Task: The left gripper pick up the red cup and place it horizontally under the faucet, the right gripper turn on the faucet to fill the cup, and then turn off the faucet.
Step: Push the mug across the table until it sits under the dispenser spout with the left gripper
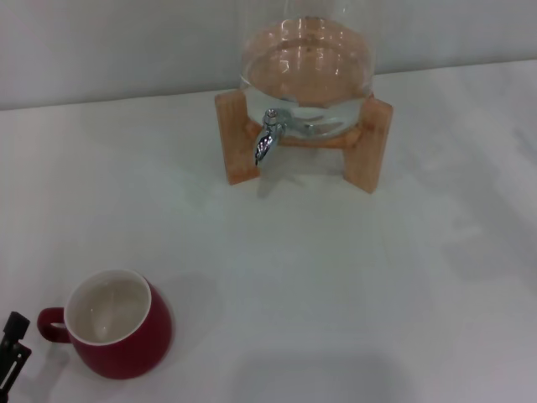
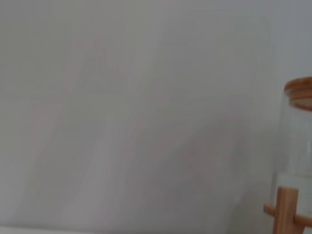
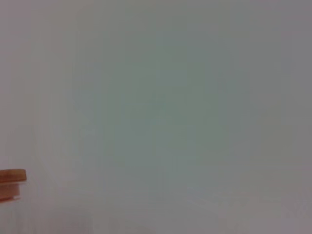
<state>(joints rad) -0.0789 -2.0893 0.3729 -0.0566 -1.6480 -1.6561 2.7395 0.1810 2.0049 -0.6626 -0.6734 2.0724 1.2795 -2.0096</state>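
The red cup [image 1: 117, 323] stands upright on the white table at the near left of the head view, its white inside showing and its small handle turned left. Just left of that handle, at the frame's bottom-left corner, a black piece of my left gripper [image 1: 12, 348] pokes in. The chrome faucet [image 1: 268, 141] hangs from the front of the clear glass jar [image 1: 306, 59] at the far centre, its spout pointing down, well away from the cup. My right gripper is out of view.
The jar rests on a wooden stand [image 1: 237, 143] with legs on both sides of the faucet. The left wrist view catches the jar's edge and one stand leg [image 2: 286, 209]; the right wrist view shows a sliver of wooden lid [image 3: 12, 183].
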